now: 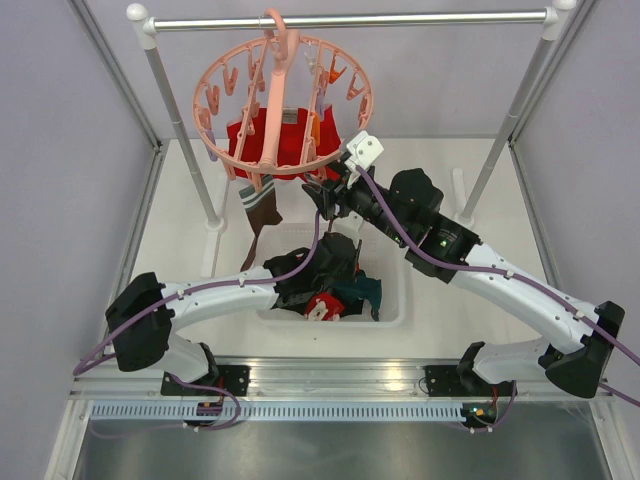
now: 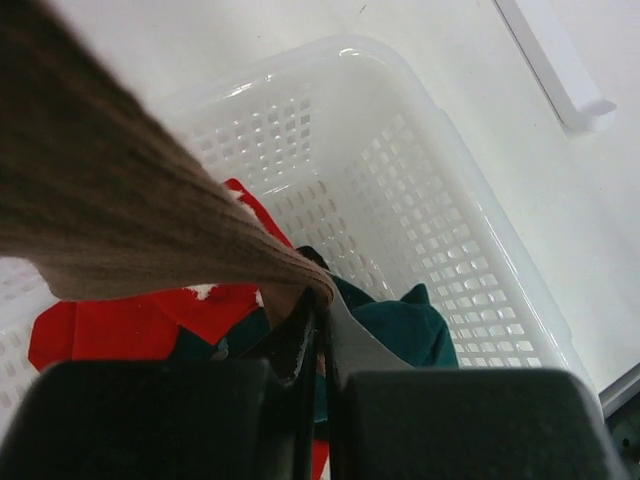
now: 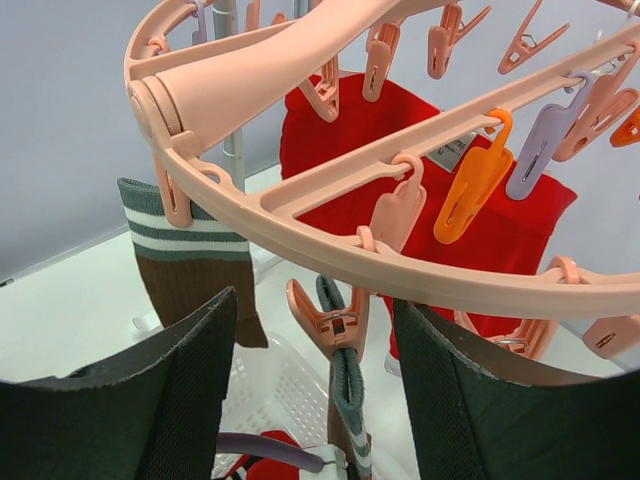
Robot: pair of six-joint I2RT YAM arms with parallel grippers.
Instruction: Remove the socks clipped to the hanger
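Note:
The salmon-pink hanger (image 1: 232,155) hangs by its hook from the grey rail. Red socks (image 1: 285,140) and a brown striped sock (image 1: 262,205) are clipped to it. My left gripper (image 1: 340,262) is over the basket, shut on a brown sock (image 2: 120,200) that stretches up and away from the jaws (image 2: 318,300). My right gripper (image 1: 325,192) is open just under the ring (image 3: 300,225). Its fingers stand on either side of a pink clip (image 3: 335,325) that grips a grey-cuffed sock (image 3: 345,390). Another brown striped sock (image 3: 190,250) and a red sock (image 3: 350,130) hang behind.
A white perforated basket (image 1: 395,300) sits under the hanger, with a red sock (image 1: 322,305) and a dark teal sock (image 1: 362,293) in it. The rail (image 1: 400,18) rests on two slanted posts. Grey walls close in the left and right sides.

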